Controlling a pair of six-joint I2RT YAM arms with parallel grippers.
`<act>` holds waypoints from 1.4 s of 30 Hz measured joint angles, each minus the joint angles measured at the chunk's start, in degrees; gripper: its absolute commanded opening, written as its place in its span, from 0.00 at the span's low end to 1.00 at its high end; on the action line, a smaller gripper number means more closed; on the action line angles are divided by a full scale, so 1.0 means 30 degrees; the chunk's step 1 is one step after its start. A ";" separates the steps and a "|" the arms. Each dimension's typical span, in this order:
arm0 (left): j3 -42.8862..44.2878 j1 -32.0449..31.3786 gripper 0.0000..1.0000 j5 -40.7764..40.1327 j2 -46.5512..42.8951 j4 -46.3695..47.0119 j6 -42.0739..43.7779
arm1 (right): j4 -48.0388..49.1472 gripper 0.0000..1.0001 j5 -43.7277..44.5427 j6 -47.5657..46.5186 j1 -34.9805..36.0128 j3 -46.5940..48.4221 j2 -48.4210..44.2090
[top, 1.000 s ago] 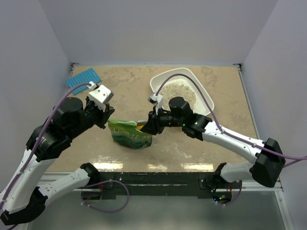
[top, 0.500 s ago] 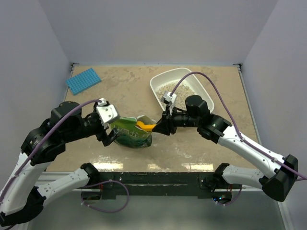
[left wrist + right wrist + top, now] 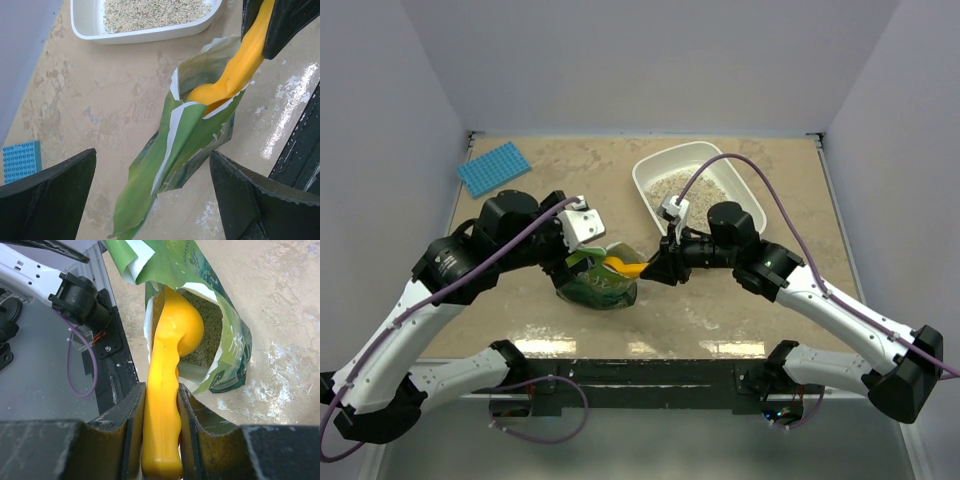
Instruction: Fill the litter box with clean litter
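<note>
The left gripper has just spread its jaws wide astride the unheld green pouch, while the right gripper pinches the orange-yellow scoop dipped inside, so another scoopful seems due for the rear litter box, which already holds clean litter.

Beige table: litter box, mat (blue), pouch.
</note>
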 measured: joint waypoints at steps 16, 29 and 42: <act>-0.2208 0.0000 0.00 -0.0699 0.1086 0.0051 0.0736 | -0.2295 0.00 0.1260 0.0801 -0.0627 0.1319 0.1129; -0.1552 -0.0525 0.00 -0.0823 0.0867 0.0860 -0.3956 | -0.9180 0.00 0.3140 0.2543 -0.0794 0.8531 0.4736; -0.6615 -0.0903 0.00 0.1049 -0.2827 0.6011 -0.4532 | -1.6109 0.00 0.6375 0.3614 -0.0801 1.5089 0.8823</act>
